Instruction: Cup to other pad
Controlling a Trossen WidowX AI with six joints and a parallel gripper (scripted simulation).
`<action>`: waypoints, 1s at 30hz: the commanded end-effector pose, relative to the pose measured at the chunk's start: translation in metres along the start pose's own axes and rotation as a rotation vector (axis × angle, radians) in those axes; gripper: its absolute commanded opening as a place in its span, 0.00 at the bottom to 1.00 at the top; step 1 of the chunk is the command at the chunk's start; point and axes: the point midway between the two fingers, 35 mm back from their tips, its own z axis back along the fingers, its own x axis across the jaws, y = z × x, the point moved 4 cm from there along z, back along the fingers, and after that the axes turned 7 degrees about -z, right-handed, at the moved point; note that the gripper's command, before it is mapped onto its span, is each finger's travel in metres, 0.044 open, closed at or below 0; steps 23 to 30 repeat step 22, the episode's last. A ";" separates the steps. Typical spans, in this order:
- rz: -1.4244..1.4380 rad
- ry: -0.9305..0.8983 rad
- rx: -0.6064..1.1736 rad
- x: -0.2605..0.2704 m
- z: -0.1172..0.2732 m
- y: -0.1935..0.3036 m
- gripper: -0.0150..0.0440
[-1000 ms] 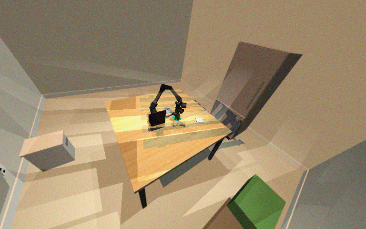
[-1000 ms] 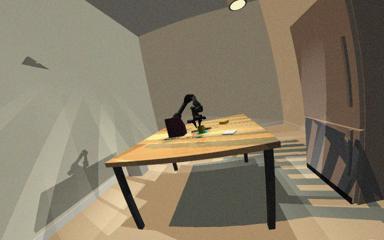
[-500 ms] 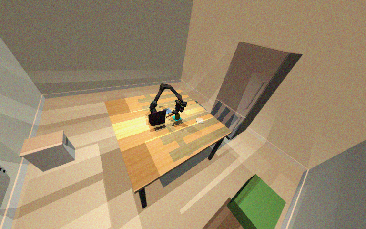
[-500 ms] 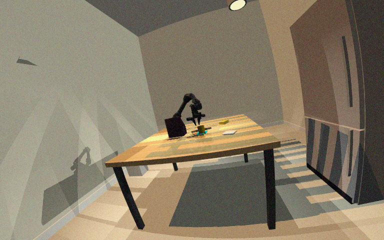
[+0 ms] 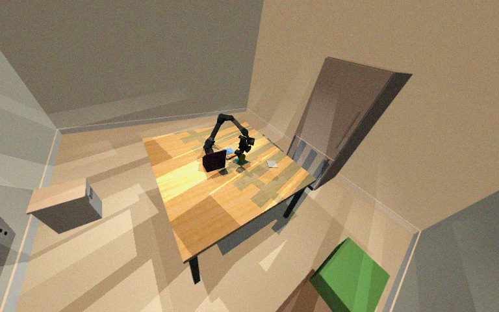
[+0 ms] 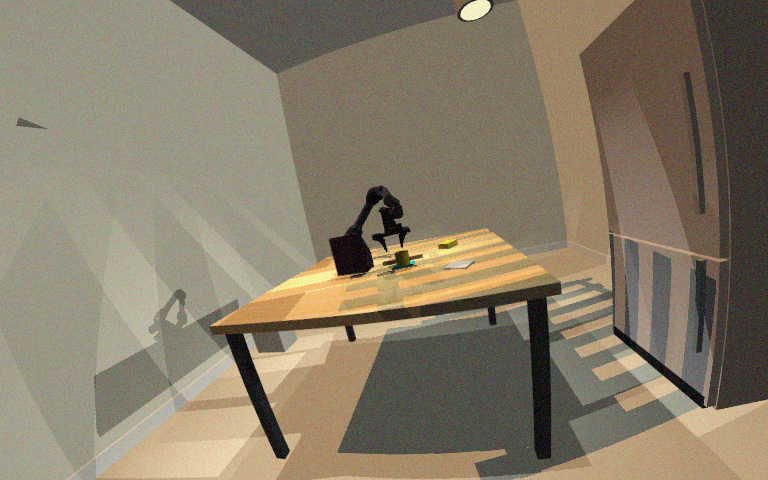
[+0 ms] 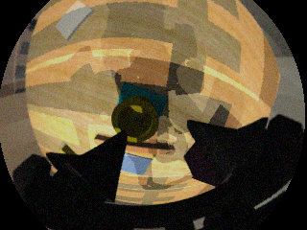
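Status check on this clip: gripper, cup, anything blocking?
Gripper open, raised above the cup, holding nothing. Cup upright on the teal pad, free of the fingers. No marbles seen on the table. Nothing blocking.

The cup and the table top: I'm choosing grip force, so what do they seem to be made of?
The cup looks like matte olive-yellow plastic or glazed ceramic: one flat colour, no shine or grain, so it stays open. The table top looks like wood with a satin finish: long plank strips with streaky grain. The gripper hangs open above the cup, which stands upright on the teal pad.
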 end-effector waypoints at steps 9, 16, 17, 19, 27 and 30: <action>0.012 0.004 -0.009 0.001 0.043 -0.001 1.00; 0.015 0.005 -0.010 -0.001 0.063 0.001 1.00; 0.015 0.005 -0.010 -0.001 0.063 0.001 1.00; 0.004 -0.001 -0.008 -0.002 0.059 0.000 1.00; 0.004 -0.001 -0.008 -0.002 0.059 0.000 1.00; 0.004 -0.001 -0.008 -0.002 0.059 0.000 1.00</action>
